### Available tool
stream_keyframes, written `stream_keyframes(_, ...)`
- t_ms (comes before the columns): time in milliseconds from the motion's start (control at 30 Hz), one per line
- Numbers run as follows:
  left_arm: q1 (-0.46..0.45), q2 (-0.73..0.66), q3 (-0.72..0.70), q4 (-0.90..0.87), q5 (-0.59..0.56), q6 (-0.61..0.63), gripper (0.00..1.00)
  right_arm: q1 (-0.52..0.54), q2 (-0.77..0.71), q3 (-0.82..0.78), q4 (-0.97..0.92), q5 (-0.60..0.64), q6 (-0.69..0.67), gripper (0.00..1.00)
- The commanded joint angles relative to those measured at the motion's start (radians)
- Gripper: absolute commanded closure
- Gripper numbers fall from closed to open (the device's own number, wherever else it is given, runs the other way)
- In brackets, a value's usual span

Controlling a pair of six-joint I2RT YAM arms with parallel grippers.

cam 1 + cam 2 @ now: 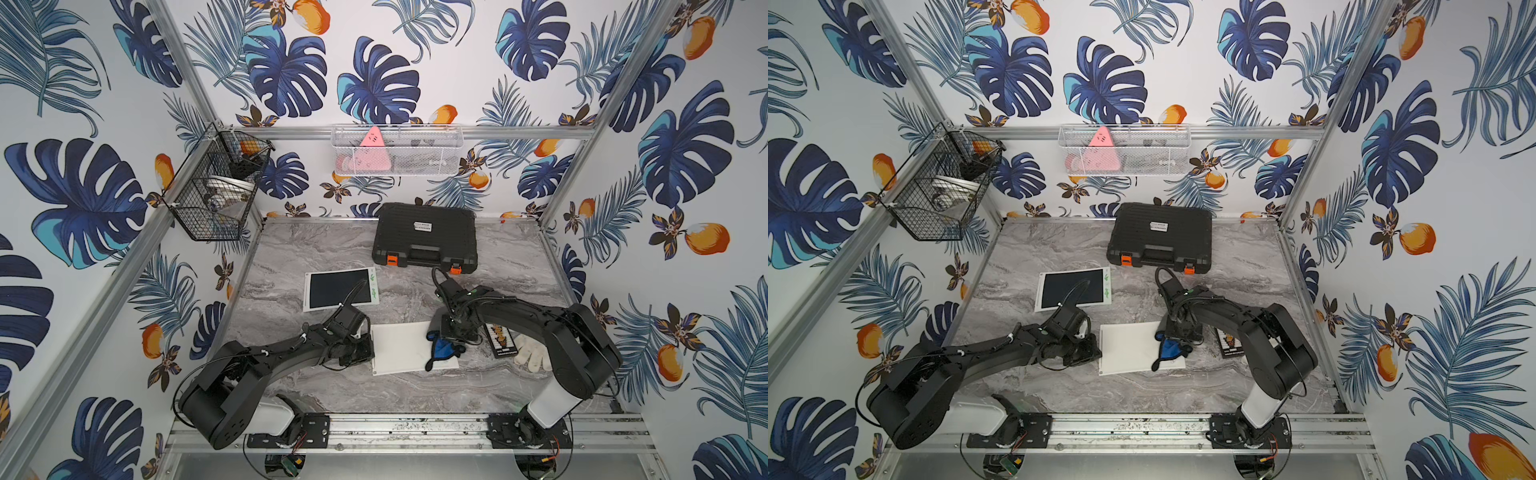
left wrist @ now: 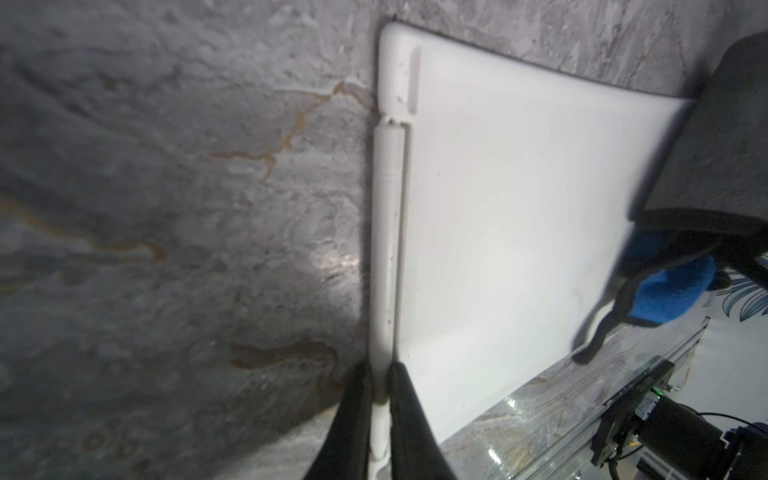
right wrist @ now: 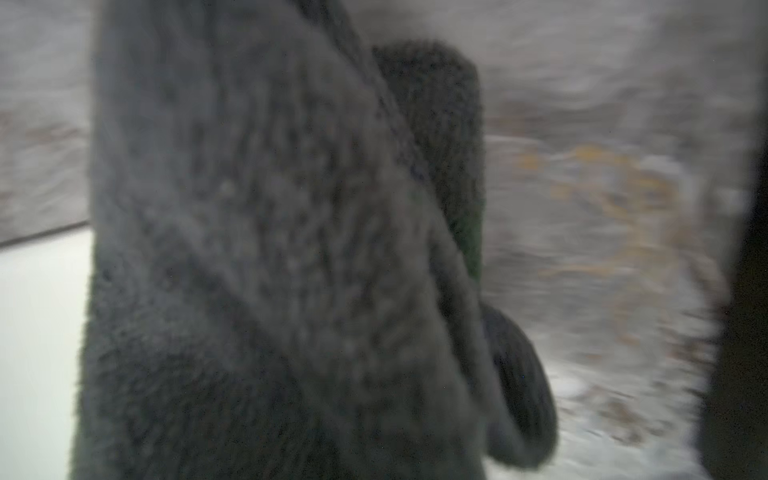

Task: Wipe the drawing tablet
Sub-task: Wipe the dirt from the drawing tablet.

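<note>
cloth [image 1: 442, 352] on tablet [image 1: 399, 347], case [image 1: 424, 237] behind

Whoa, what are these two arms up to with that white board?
They're set up to wipe it. The white tablet lies flat on the marble table. The left gripper is pinched shut on one edge of it, where a pen sits. The right gripper is shut on a blue-and-black cloth, which drapes onto the opposite end. A dark-screened tablet lies apart, farther back.

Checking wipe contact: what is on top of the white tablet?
A blue-and-black cloth, held by the right tool, drapes over the white tablet's edge; the surface beneath is hidden.
</note>
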Motion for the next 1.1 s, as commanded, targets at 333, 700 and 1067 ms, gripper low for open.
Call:
stream_keyframes(333,0.002,0.022,-0.020,-0.355,-0.152,0.013,0.85,-0.050,-0.092,-0.016,-0.068,0.057,-0.045,1.00)
stream_keyframes(700,0.001,0.018,-0.022,-0.354,-0.151,0.013,0.85,0.315,0.033,0.089,0.019,0.062,-0.025,1.00)
stream_keyframes(1067,0.002,0.012,-0.024,-0.352,-0.150,0.015,0.85,0.417,0.176,0.151,0.046,0.042,-0.021,0.52)
